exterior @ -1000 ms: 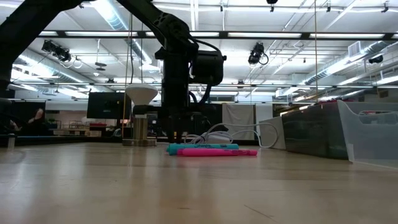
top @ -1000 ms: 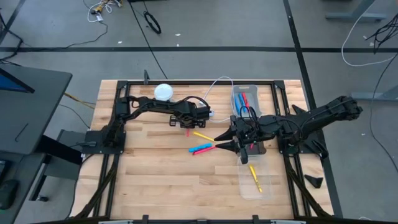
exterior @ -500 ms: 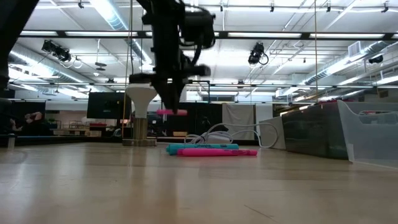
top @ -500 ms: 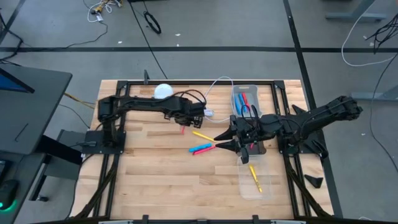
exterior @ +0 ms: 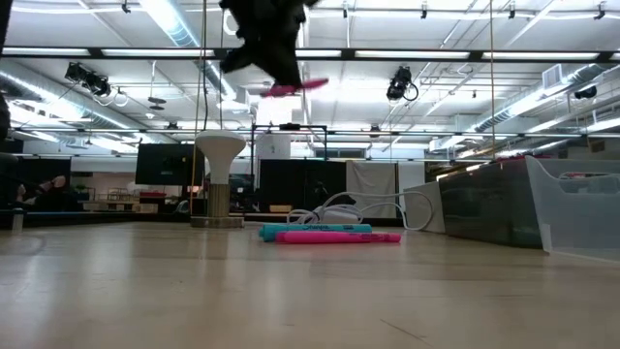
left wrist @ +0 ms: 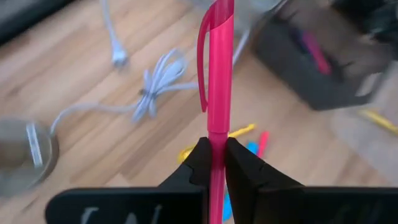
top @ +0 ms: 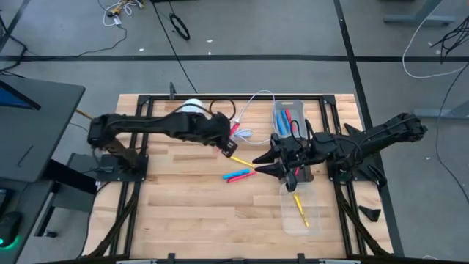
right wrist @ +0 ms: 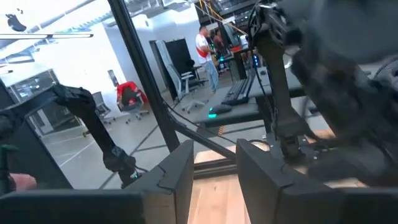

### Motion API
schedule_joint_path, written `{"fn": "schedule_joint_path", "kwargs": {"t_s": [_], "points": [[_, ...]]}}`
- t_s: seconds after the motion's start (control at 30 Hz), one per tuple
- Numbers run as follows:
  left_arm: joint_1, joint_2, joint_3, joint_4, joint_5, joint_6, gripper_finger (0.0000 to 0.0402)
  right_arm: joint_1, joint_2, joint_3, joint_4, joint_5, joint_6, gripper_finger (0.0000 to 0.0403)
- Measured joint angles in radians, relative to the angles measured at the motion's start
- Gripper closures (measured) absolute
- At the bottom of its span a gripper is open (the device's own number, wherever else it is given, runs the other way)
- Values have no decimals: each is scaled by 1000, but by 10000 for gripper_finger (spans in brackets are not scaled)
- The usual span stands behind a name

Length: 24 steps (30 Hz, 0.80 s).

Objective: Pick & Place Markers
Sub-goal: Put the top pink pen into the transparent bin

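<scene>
Lifting pink marker [left wrist: 219,93] higher, left claw [left wrist: 214,163] clamped, swung rightward.

Bright ceiling lamps [exterior: 174,19] light my room evenly, shadows are soft. My left wrist view is blurred behind the sharp pink marker [left wrist: 219,81].

Low view's top edge cuts off the left gripper [exterior: 276,73] above the pink marker [exterior: 295,87]; bin markers [top: 287,121] at two o'clock blur together, uncountable.
</scene>
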Motion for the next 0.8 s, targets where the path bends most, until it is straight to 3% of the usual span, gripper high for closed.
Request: {"fn": "schedule_joint_path", "kwargs": {"t_s": [0.37, 0.8], "points": [[-96, -157, 0, 190, -21, 220, 375, 0, 0, 0, 15, 1, 0, 282], [-192, -247, -2, 481, -19, 408, 375, 0, 0, 0, 6, 1, 0, 282]]}}
